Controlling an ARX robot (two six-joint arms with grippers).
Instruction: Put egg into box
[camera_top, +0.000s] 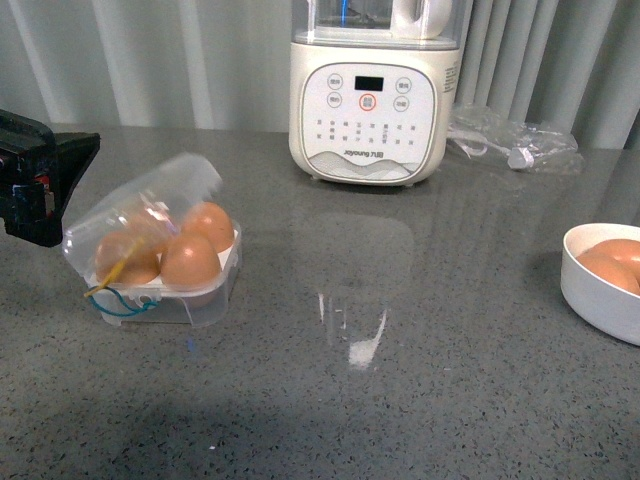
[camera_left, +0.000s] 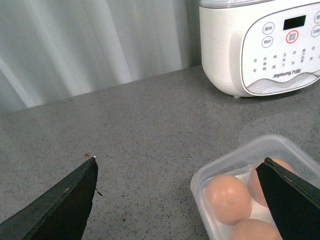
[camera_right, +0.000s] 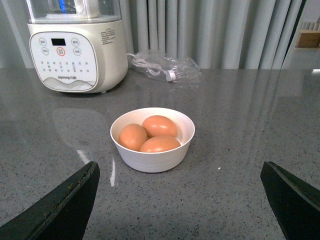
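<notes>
The box (camera_top: 190, 308) stands open at the table's left, its clear lid tipped back, yellow and blue cords at its front. Four brown eggs lie in its hollows, among them the front egg (camera_top: 190, 262). In the left wrist view the box's rim (camera_left: 200, 182) and an egg (camera_left: 227, 197) show near one finger. My left gripper (camera_left: 179, 164) is open and empty, just left of the box (camera_top: 45, 185). More eggs (camera_right: 160, 125) lie in a white bowl (camera_right: 152, 157) at the right. My right gripper (camera_right: 180, 167) is open, short of the bowl, holding nothing.
A cream soy-milk maker (camera_top: 368, 95) stands at the back centre. A clear plastic bag with a white cable (camera_top: 515, 142) lies at the back right. The bowl (camera_top: 600, 295) sits at the table's right edge of view. Grey curtains hang behind.
</notes>
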